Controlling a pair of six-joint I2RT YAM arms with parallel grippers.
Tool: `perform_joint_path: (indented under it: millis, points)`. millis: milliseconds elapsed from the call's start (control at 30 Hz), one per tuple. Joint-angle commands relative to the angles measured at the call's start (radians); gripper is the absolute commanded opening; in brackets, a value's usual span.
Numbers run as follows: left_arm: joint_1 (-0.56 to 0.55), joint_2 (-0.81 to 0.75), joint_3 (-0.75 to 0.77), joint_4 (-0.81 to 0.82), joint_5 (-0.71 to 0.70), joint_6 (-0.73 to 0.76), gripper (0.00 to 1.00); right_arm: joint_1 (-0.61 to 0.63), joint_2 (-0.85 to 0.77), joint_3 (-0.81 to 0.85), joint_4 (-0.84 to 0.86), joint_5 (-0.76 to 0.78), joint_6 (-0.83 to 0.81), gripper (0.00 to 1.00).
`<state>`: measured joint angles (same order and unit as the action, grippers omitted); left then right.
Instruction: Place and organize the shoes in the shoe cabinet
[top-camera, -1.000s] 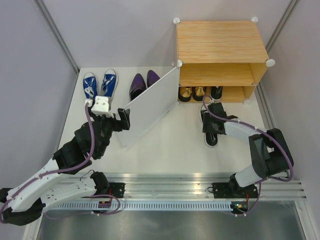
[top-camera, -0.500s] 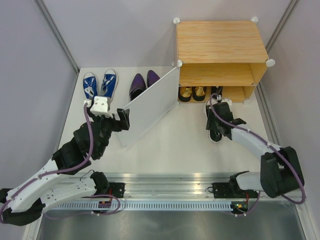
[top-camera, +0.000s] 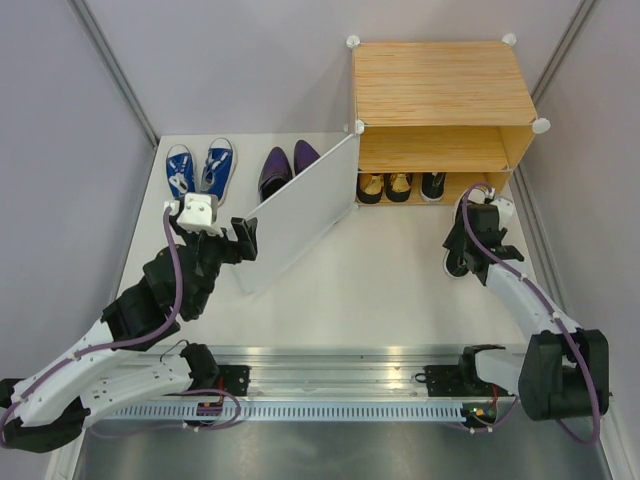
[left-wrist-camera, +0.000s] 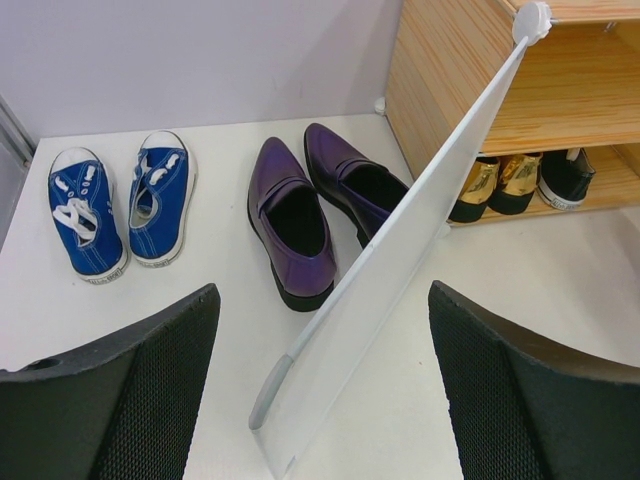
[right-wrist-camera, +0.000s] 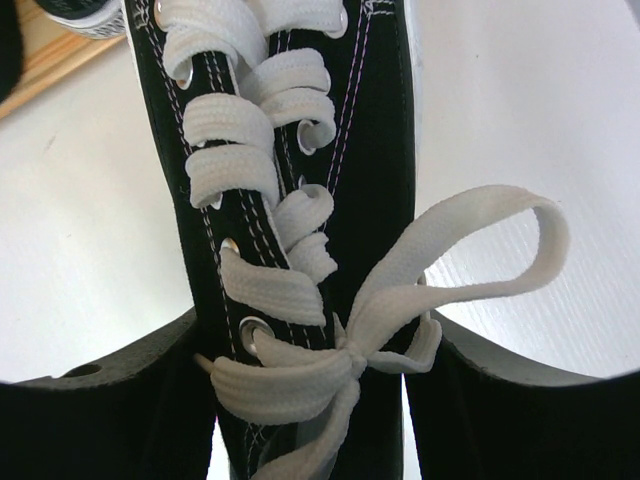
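Black white-laced shoe (right-wrist-camera: 290, 200), clamped in the right gripper (right-wrist-camera: 310, 390), has moved right, toward the lower shelf of the light-wood shoe cabinet (top-camera: 440, 85); left gripper (left-wrist-camera: 320, 375) stands wide, empty.

Door panel (top-camera: 300, 210) — slants across the worktop (top-camera: 370, 270), fencing off the far-left corner; bare passage right of it to cabinet (top-camera: 440, 85) front.
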<state>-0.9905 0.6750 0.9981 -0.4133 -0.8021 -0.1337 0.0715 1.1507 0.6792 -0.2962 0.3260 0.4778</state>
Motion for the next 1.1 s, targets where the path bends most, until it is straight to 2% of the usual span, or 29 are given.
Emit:
perform_joint_path:
  millis: [0,500,733,900,1067]
  points:
    - [-0.002,-0.002,-0.006,0.024,-0.005,0.043,0.88,-0.045,0.063,0.037,0.136,-0.060,-0.004,0.04]
    - [-0.002,0.000,-0.023,0.050,-0.029,0.069,0.89,-0.065,0.343,0.296,0.189,-0.062,-0.097,0.04]
    - [-0.002,-0.002,-0.029,0.059,-0.032,0.080,0.89,-0.116,0.438,0.405,0.203,-0.031,-0.182,0.04]
    - [-0.002,0.005,-0.030,0.059,-0.029,0.083,0.89,-0.122,0.463,0.425,0.276,-0.082,-0.248,0.05]
    - [-0.002,0.008,-0.032,0.060,-0.025,0.085,0.90,-0.122,0.507,0.441,0.328,-0.048,-0.272,0.08]
